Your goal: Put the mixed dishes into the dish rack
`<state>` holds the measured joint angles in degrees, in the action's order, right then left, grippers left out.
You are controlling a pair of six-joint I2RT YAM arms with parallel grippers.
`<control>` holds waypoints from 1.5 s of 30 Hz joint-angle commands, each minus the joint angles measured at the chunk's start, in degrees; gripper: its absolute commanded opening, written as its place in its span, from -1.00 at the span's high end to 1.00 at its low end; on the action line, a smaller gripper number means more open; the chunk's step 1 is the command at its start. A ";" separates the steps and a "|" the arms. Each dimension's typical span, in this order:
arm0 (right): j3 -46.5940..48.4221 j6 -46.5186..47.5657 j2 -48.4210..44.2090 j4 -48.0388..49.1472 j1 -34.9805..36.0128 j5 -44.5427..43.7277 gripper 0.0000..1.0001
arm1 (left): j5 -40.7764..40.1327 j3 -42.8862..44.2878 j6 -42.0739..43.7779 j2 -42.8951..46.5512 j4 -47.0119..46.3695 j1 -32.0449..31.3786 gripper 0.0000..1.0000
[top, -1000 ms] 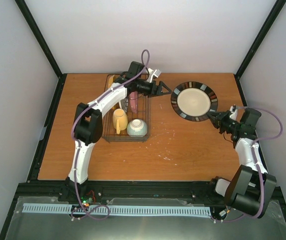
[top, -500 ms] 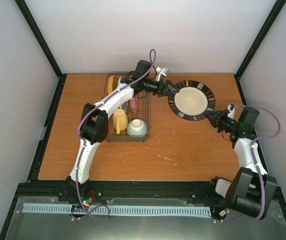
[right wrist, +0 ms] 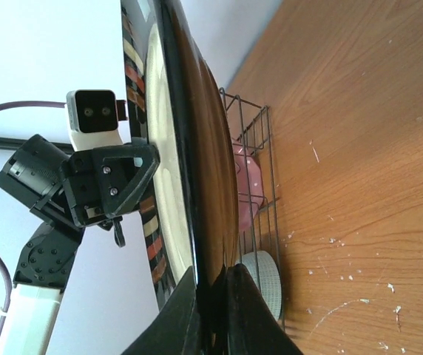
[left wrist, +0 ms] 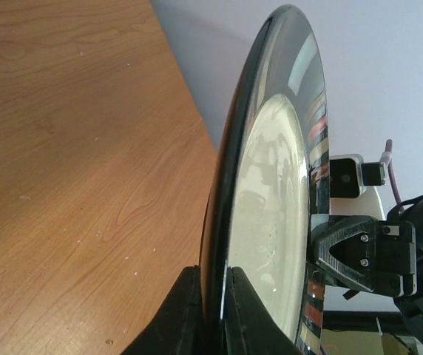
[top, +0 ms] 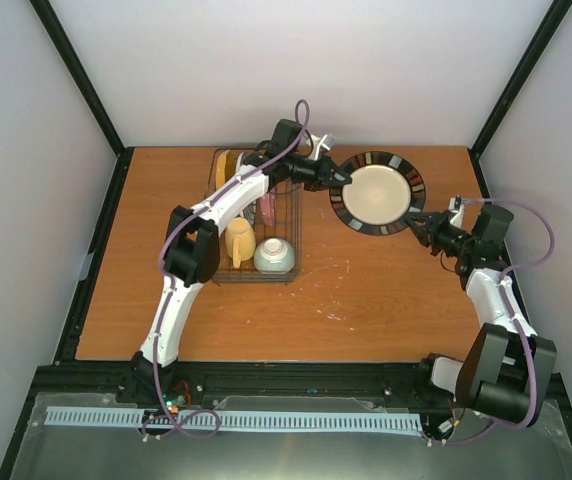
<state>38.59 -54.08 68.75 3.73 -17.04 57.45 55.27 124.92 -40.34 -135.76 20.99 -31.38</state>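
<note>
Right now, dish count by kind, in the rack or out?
Plates: 3 (striped plate, pink plate, yellow plate)
Mugs: 1 (mug)
Bowls: 1 (bowl)
Total: 5
Part of the rack is hidden, so this counts only what shows.

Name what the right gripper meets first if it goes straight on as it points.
The right gripper holds the striped plate; past it, probably the left gripper on the opposite rim.
</note>
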 commanded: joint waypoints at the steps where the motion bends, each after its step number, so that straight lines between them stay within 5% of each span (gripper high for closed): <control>1: 3.58 -3.07 0.61 6.31 0.75 5.51 0.94 | 2.08 5.99 3.55 2.39 2.70 -1.98 0.99; 3: 4.40 -0.90 1.05 2.92 0.71 4.68 0.75 | -1.71 8.08 4.92 3.88 6.51 -1.69 0.99; 6: 7.03 5.59 1.78 -5.13 0.70 3.22 0.18 | -9.13 11.29 7.02 7.75 11.67 -0.20 0.99; 10: 7.98 11.68 2.26 -13.40 0.69 0.62 -0.12 | -23.33 12.10 9.32 14.77 16.27 2.14 0.99; 18: 7.83 24.77 3.16 -26.98 0.67 -15.83 -0.15 | -57.08 14.86 17.08 23.17 24.53 2.30 0.99; 27: 5.22 27.53 10.25 -23.77 0.69 -15.06 -0.11 | -85.15 17.35 33.78 21.01 32.00 -4.89 0.99; 38: 2.62 27.61 14.05 -19.97 0.68 -12.87 -0.11 | -105.30 20.32 50.01 15.01 30.01 -9.76 0.99; 45: 2.22 27.58 16.49 -18.51 0.69 -11.05 -0.10 | -109.37 19.98 51.72 14.70 26.43 -9.74 0.99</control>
<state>40.95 -27.35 83.68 -16.88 -16.47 44.69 -44.49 140.31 7.53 -124.14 55.86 -41.50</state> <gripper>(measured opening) 0.552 0.055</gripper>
